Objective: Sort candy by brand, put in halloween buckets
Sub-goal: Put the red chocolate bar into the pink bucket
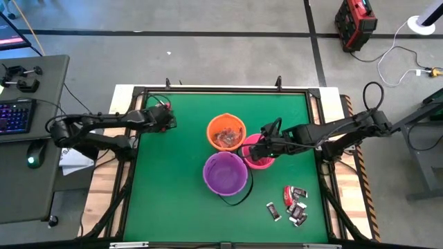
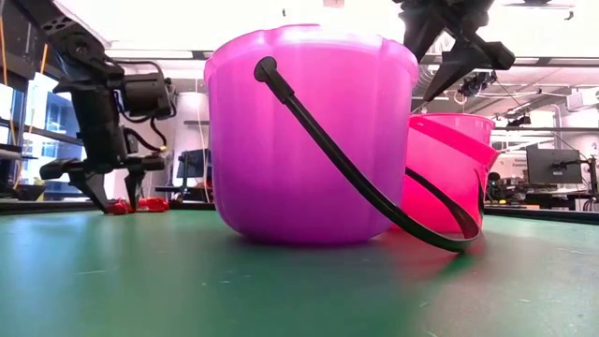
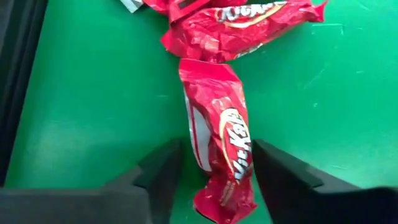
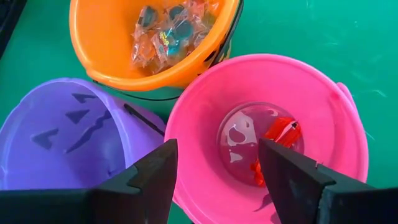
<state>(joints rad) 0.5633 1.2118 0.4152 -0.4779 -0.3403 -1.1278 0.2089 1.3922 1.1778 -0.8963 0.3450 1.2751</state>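
My left gripper is open at the table's far left, pointing down. Its fingers stand either side of a red Kit Kat candy that lies flat on the green mat. A second red wrapper lies just beyond it. My right gripper is open above the pink bucket, which holds a red candy on its bottom. The orange bucket holds clear-wrapped candies. The purple bucket stands on the mat, its black handle dropped to the table.
A small pile of red and dark wrapped candies lies near the table's near right corner. The three buckets stand close together at mid-table. A black frame rims the green mat. A desk with a keyboard stands off the left side.
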